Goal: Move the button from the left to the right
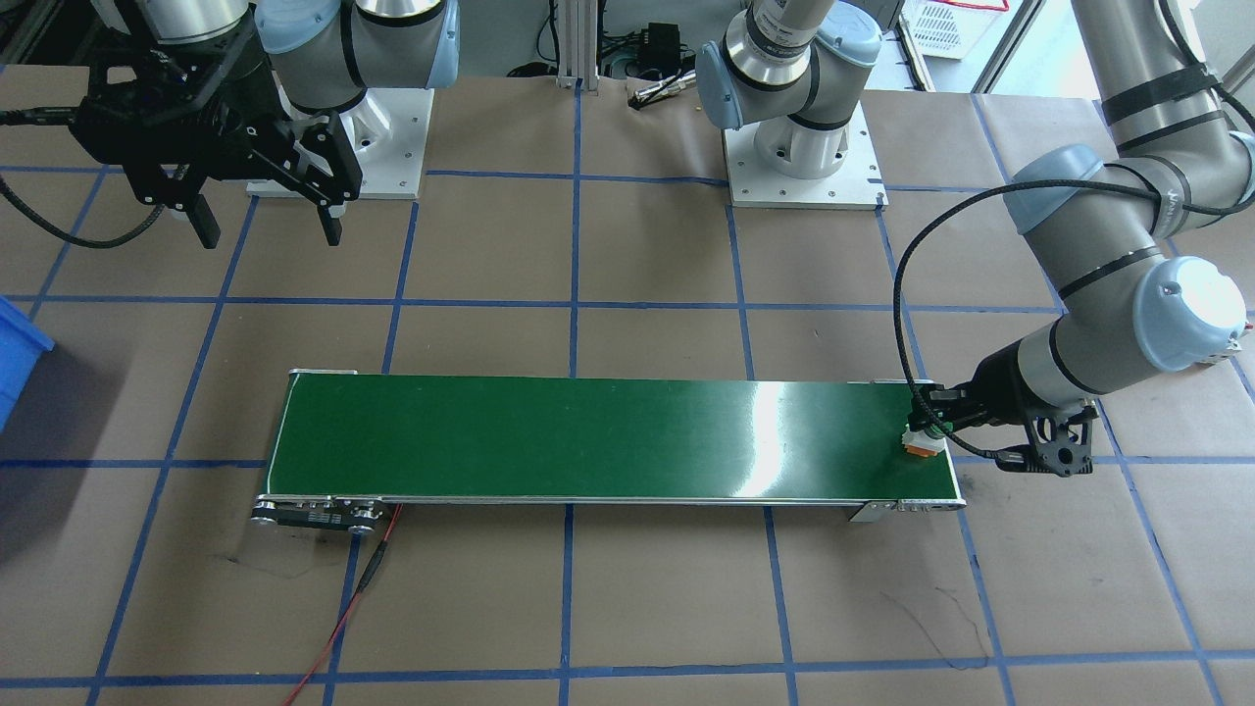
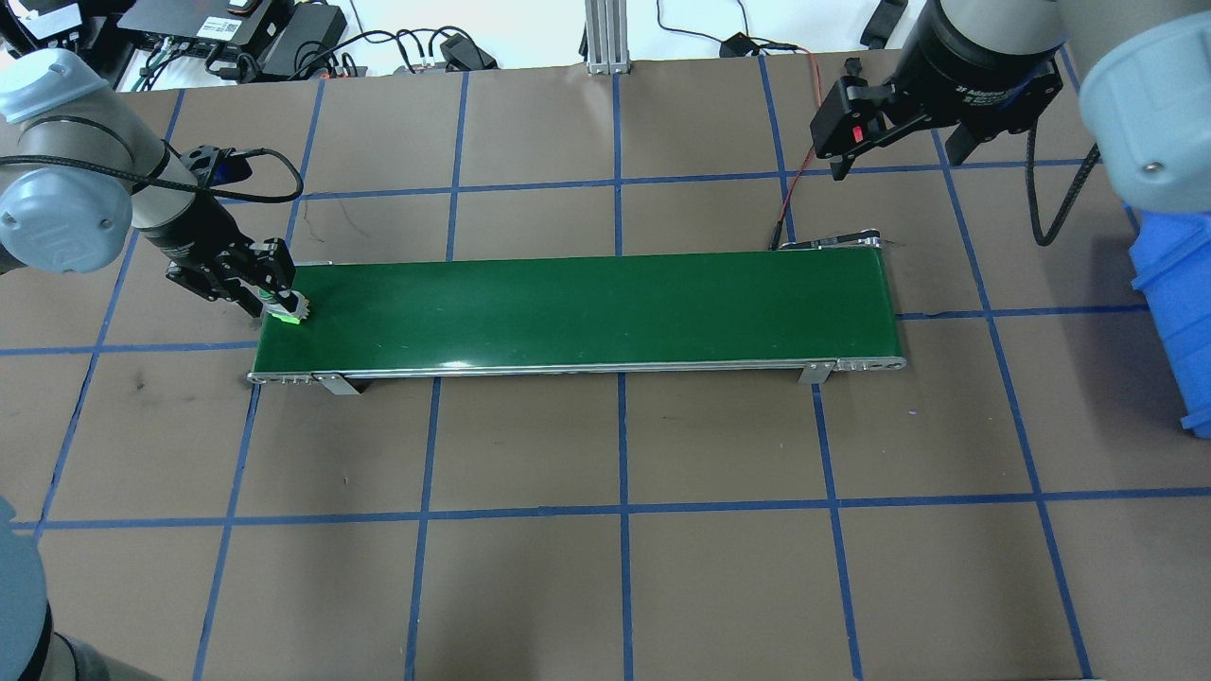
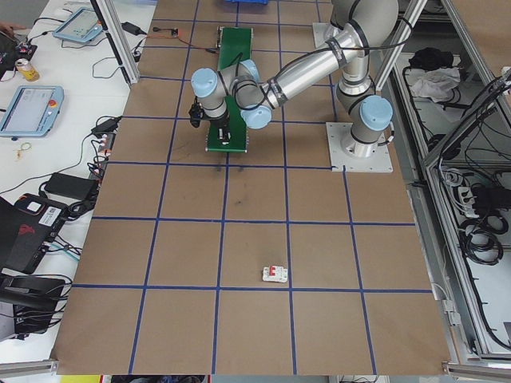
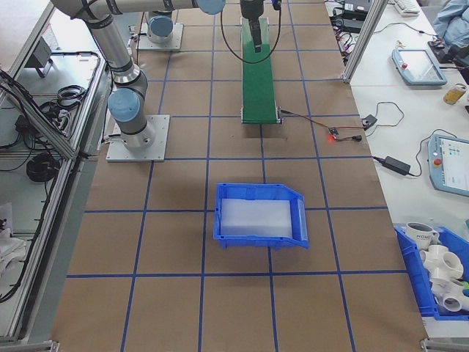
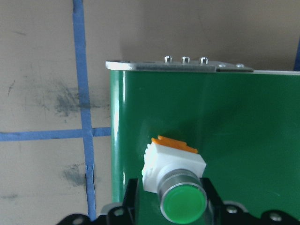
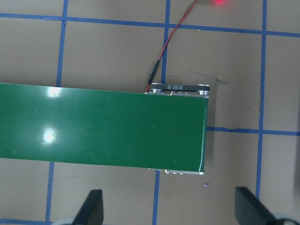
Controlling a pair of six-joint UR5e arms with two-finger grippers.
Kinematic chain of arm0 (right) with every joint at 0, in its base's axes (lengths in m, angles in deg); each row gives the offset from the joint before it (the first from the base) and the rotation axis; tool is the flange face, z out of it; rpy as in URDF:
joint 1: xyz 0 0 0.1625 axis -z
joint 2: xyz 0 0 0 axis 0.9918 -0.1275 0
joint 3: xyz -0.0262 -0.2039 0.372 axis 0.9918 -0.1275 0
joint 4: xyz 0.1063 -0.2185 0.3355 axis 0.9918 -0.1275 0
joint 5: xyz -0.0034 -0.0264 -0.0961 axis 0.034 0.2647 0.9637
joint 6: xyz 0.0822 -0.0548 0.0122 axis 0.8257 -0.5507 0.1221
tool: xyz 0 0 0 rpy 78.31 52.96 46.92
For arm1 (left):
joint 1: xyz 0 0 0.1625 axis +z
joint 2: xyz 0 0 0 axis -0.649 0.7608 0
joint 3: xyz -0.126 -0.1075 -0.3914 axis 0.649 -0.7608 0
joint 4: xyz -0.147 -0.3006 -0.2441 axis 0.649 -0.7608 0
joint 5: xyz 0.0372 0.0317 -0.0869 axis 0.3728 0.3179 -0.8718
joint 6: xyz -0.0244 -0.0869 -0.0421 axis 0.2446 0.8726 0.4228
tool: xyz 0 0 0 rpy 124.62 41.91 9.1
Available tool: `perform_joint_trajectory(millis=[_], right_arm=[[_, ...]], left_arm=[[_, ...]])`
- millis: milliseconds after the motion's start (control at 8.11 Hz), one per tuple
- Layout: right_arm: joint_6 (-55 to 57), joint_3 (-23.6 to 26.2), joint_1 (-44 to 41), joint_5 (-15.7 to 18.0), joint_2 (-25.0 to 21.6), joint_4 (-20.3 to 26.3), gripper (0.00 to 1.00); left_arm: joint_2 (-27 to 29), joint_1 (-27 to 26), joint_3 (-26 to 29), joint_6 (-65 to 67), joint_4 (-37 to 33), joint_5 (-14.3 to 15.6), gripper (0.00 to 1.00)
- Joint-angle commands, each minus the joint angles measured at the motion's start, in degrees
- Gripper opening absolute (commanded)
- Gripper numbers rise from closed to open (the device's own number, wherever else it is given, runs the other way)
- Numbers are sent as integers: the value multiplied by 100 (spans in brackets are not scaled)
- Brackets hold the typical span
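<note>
The button (image 5: 176, 176), with a green round cap, white body and orange base, sits at the left end of the green conveyor belt (image 2: 587, 307), also seen as button (image 2: 289, 310) and button (image 1: 923, 443). My left gripper (image 2: 279, 303) is open around it, a black finger (image 5: 130, 199) on each side of the body. My right gripper (image 2: 894, 161) hangs open and empty above the table beyond the belt's right end; its spread fingers (image 6: 93, 206) frame that belt end (image 6: 187, 136).
A blue bin (image 4: 260, 216) stands on the table past the belt's right end. A red and black wire (image 1: 343, 608) runs from the belt's motor end. A white circuit breaker (image 3: 275, 274) lies on the table far off on my left.
</note>
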Motion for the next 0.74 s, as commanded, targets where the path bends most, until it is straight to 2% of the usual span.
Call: perform_joint_trajectory(millis=[0, 370, 617], right_arm=[[0, 0, 0, 8, 0, 0, 100], [0, 0, 0, 0, 0, 0, 100], [0, 0, 0, -1, 0, 0, 100]], left_arm=[[-258, -279, 21, 826, -212, 18, 100], [-943, -974, 82, 1330, -441, 18, 100], [-1076, -1300, 83, 1356, -424, 35, 100]])
